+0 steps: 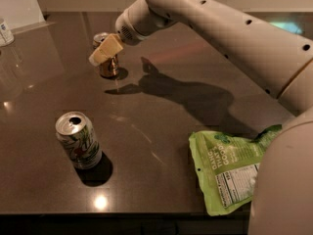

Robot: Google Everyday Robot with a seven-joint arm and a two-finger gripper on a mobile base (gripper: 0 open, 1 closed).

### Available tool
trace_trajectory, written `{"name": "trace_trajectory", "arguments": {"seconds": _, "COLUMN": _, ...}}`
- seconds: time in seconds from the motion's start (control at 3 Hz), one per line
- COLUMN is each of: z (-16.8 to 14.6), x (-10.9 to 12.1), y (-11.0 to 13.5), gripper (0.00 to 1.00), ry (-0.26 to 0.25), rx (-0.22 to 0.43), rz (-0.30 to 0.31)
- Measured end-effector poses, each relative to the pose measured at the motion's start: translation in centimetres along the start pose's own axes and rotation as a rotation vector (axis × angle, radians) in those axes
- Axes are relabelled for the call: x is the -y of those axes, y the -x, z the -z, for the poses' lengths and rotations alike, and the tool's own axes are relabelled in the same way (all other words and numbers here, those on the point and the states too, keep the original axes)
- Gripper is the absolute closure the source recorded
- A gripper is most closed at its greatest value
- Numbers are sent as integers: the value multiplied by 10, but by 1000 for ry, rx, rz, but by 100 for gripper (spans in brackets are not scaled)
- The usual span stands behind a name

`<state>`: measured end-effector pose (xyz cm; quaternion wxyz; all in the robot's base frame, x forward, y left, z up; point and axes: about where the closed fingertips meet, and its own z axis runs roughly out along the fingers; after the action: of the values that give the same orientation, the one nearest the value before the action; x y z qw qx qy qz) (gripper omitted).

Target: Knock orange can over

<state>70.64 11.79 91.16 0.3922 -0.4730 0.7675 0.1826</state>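
The orange can (pixel 108 65) stands upright on the dark table (pixel 161 116) at the far left-centre; it is coppery with a silver top. My gripper (pixel 100 55) with pale cream fingers reaches in from the upper right and sits right in front of the can's upper half, covering much of it. Whether it touches the can I cannot tell.
A white-and-green can (pixel 78 140) with red lettering stands upright at the near left. A green snack bag (pixel 230 168) lies flat at the near right. My arm (pixel 230 28) crosses the upper right. A white object (pixel 5 32) sits at the far left edge.
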Motion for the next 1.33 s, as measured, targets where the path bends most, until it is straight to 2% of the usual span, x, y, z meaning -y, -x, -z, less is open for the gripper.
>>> {"name": "trace_trajectory", "arguments": {"seconds": 0.33, "z": -16, "x": 0, "y": 4, "gripper": 0, "ry": 12, "rx": 1, "rz": -5}}
{"name": "trace_trajectory", "arguments": {"seconds": 0.67, "z": -23, "x": 0, "y": 7, "gripper": 18, "ry": 35, "rx": -5, "rz": -9}}
{"name": "trace_trajectory", "arguments": {"seconds": 1.33, "z": -10, "x": -5, "y": 10, "gripper": 65, "ry": 72, "rx": -15, "rz": -4}}
